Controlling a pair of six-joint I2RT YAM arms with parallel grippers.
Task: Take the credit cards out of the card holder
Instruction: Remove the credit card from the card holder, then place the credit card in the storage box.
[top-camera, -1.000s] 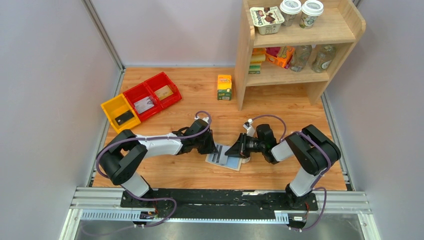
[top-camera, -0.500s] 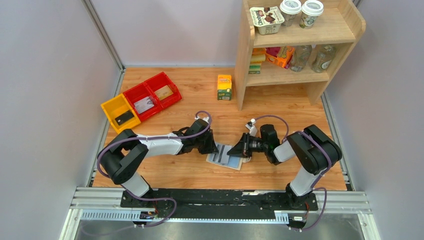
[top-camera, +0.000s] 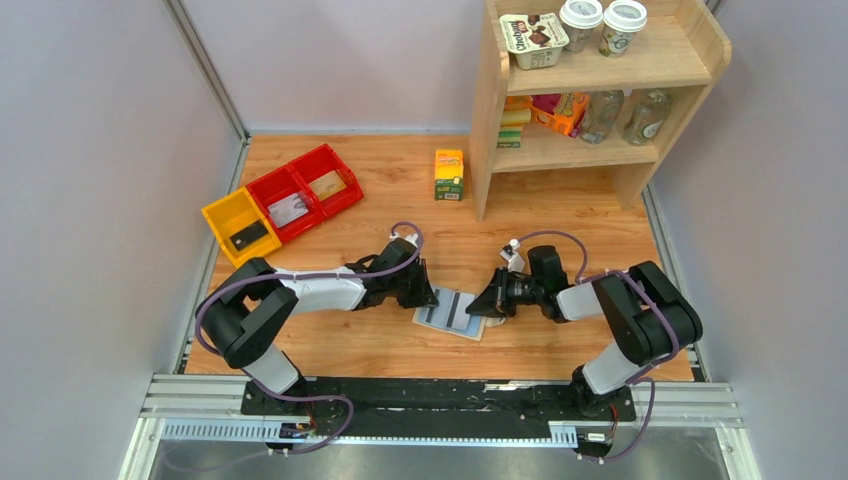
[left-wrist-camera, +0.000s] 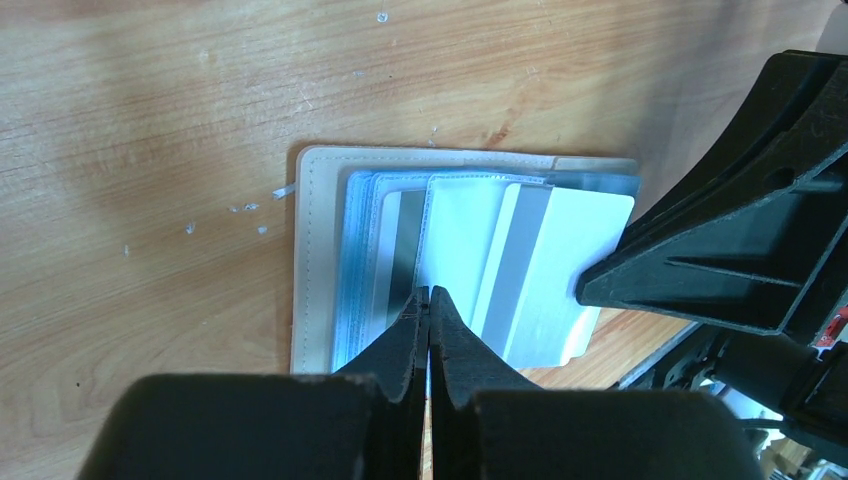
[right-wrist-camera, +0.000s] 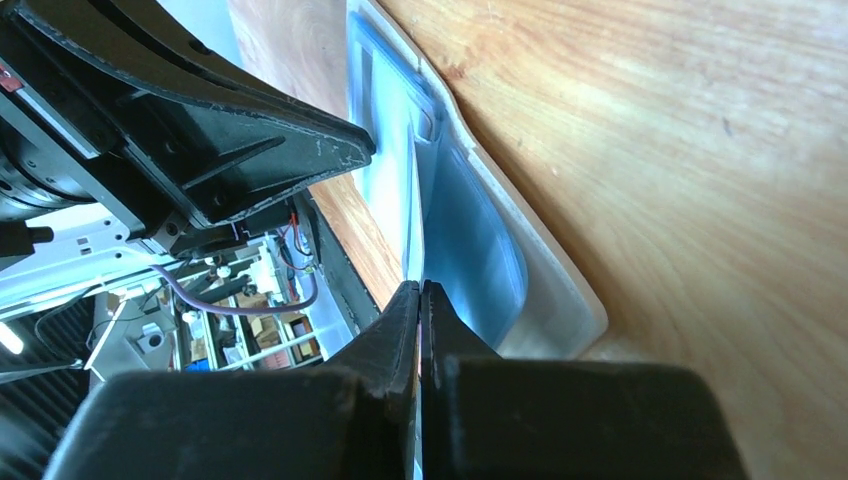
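The left arm stretches low across the bench (top-camera: 400, 190), its left fingers (left-wrist-camera: 408, 338) closed tight, their tips pressing on the open card holder (left-wrist-camera: 315, 260) at centre. Just right of them a striped credit card (left-wrist-camera: 560, 250) juts past the holder's edge, pinched edge-on between the right fingers (right-wrist-camera: 398, 335) of the right arm, which likewise reaches in low.

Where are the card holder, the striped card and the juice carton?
card holder (left-wrist-camera: 312, 270), left wrist view, beige left border
striped card (left-wrist-camera: 562, 260), left wrist view, white face
juice carton (top-camera: 449, 175), top external view, its middle
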